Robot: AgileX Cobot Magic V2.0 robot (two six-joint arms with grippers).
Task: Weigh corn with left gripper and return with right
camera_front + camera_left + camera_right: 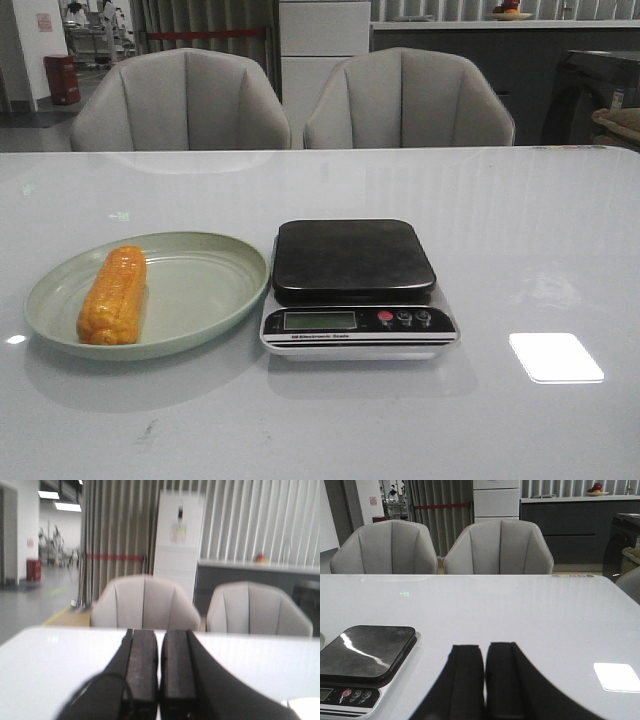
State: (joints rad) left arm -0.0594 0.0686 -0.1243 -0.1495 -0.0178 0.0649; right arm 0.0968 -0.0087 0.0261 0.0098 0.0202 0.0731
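Corn (113,295): lies lengthwise on your plate (205,290), beside the scale (355,288).
Left gripper (160,680): jaws part open, empty.
Right gripper (485,680): likewise.
Risk: your round cob may roll off the pan.

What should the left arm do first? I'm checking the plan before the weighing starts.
Probably open the left tool and bring it over the corn. The cob lies on the green plate, the scale platform is bare, and both tools are part open with nothing held; the right tool sits low beside the scale. Neither arm shows in the front view.
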